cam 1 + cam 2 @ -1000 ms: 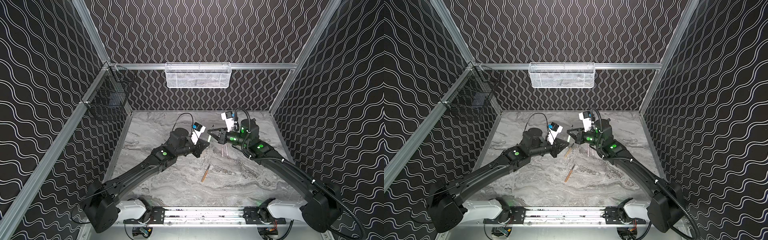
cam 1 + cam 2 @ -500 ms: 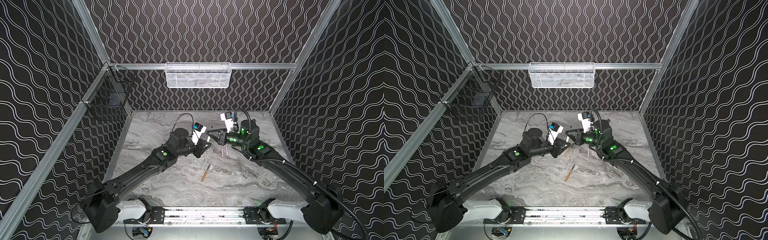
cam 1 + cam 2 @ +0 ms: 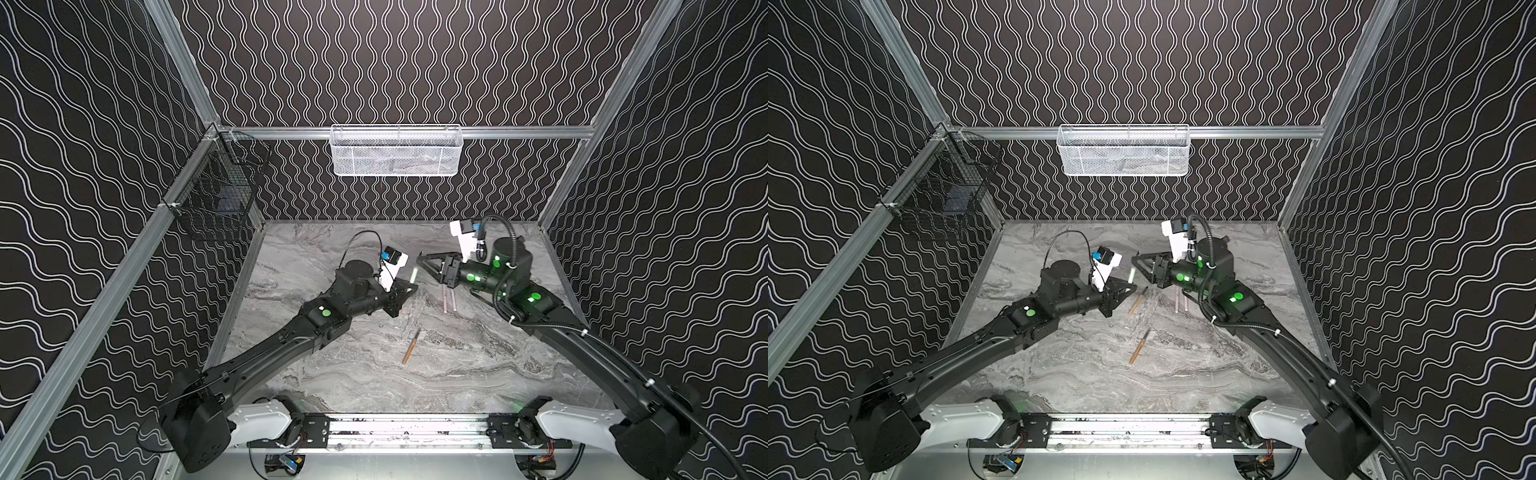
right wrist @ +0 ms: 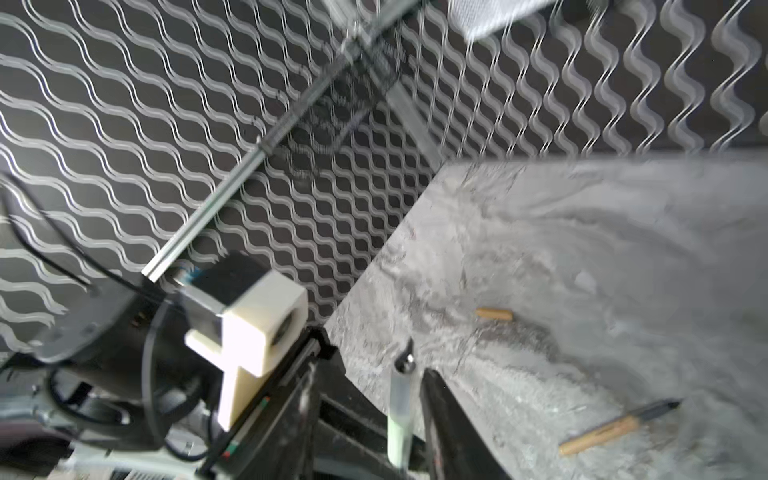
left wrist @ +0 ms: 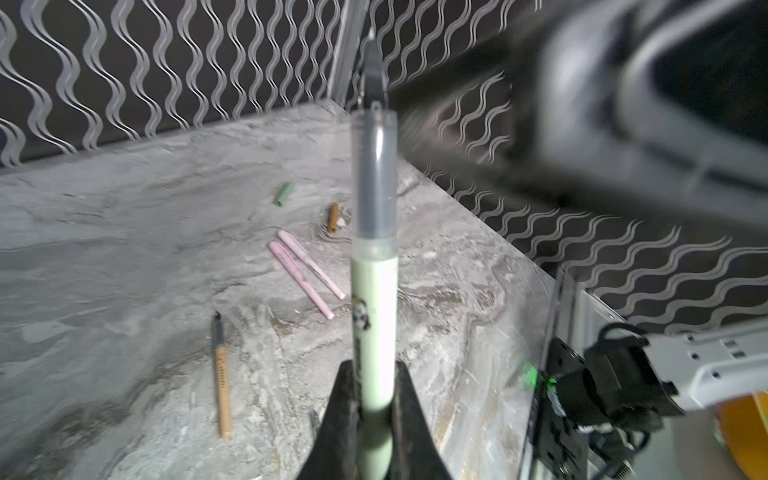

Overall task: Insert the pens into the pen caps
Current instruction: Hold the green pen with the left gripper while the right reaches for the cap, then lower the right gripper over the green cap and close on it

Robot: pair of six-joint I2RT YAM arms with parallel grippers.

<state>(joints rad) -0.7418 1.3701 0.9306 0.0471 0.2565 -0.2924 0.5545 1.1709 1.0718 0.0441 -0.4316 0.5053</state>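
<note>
My left gripper is shut on the lower barrel of a pale green pen, which stands upright with its dark tip bare. My right gripper is open, and the upper end of the green pen stands between its jaws. On the table lie two pink pens, a tan-orange pen, a second tan-orange pen, a green cap and a tan-orange cap.
A white mesh basket hangs on the back wall and a black wire basket on the left wall. Patterned walls close the marble table on three sides.
The right gripper was shut a second ago and now stands open around the green pen. Its wrist has drawn back slightly to the right. The left gripper still holds the pen.
</note>
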